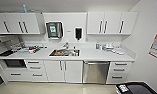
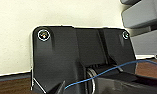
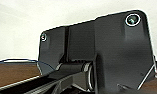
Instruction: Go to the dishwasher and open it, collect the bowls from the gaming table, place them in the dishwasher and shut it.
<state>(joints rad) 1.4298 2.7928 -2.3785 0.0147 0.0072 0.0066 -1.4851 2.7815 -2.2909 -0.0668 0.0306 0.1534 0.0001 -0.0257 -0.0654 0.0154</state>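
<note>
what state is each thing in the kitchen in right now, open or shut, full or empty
stainless-steel dishwasher under the counter: door shut
white upper cabinets: doors shut
white lower cabinet doors under the sink: shut
white drawers right of the dishwasher: pushed in
steel sink: holds items, too blurred to name

Bright, even light; soft blur

Items on the counter (right of the sink) are too blurred to identify.
</note>
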